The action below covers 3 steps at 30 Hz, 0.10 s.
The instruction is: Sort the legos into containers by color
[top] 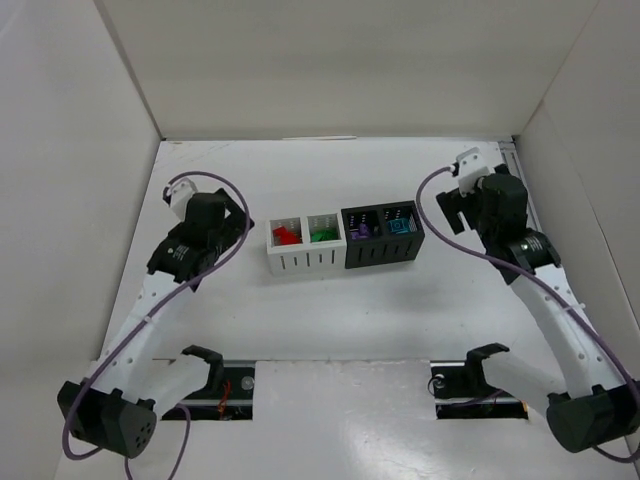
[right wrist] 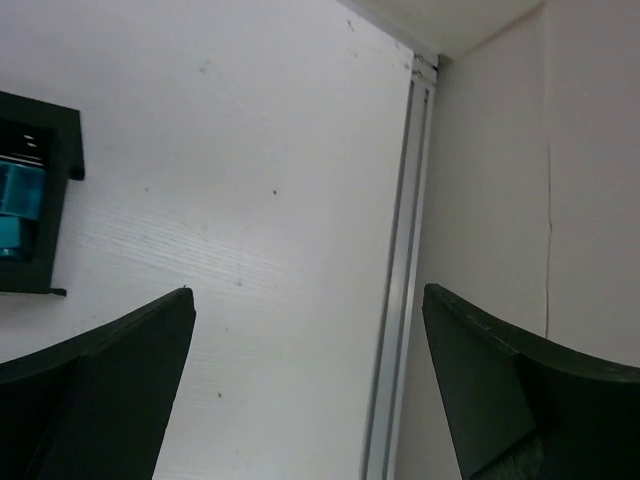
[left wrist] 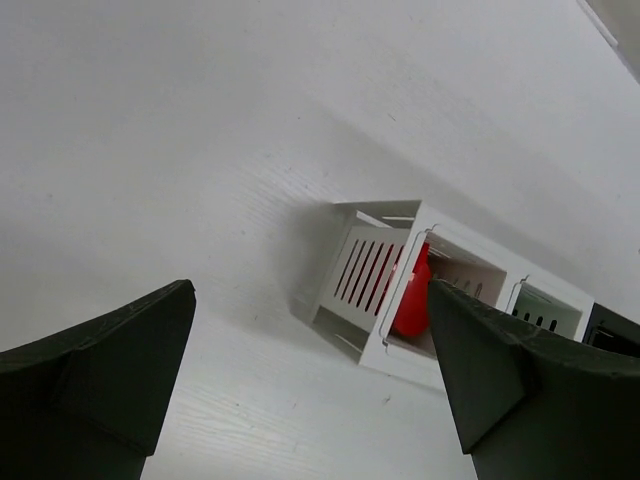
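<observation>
**brickfan22:** Where are the legos, and is either arm holding one?

**yam_tinkerer:** Nope, both are empty. The left end effector (left wrist: 310, 300) has its fingers spread wide with nothing between them and nothing touching them. It sits just left of the containers (top: 300, 263), pointing at the end white bin. The right end effector (right wrist: 308, 295) is the same, fingers wide apart and gripping nothing. It's over bare tabletop (top: 330, 320) to the right of the black bins, near the metal rail (right wrist: 400, 300) along the edge.

**brickfan22:** And the bricks?

**yam_tinkerer:** They're all in the row, mid-tabletop between the arms. The red legos (top: 285, 236) are in the leftmost white bin and the green legos (top: 322, 235) in the white one beside it. The purple legos (top: 362, 231) are in the first black bin and the teal legos (top: 398, 227) in the far-right black one. I can't count pieces from up there.
</observation>
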### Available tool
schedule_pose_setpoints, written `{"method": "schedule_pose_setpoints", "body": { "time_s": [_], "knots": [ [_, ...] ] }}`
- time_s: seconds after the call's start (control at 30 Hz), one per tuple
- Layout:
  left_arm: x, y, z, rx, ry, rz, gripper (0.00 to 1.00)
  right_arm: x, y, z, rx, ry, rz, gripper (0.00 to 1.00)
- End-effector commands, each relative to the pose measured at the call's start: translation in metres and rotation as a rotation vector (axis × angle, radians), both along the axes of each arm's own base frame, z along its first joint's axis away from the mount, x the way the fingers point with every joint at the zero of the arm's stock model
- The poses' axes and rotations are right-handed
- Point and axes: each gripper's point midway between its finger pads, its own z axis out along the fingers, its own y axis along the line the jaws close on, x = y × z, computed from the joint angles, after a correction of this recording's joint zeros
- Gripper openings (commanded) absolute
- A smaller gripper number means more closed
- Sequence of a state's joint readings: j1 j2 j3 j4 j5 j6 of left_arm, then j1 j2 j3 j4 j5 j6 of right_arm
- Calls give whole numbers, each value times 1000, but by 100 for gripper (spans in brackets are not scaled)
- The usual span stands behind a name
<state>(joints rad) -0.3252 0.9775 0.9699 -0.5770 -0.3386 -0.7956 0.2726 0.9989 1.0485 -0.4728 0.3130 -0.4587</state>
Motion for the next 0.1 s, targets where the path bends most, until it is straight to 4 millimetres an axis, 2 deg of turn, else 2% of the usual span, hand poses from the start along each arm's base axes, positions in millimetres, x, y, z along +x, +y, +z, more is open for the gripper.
{"method": "schedule_pose_setpoints", "body": {
  "time_s": [0.0, 0.07],
  "knots": [
    [9, -5, 26, -19, -82, -50, 100, -6, -24, -3, 0, 10, -108, 100],
    [9, -5, 26, -19, -82, -50, 100, -6, -24, -3, 2, 14, -94, 100]
  ]
}}
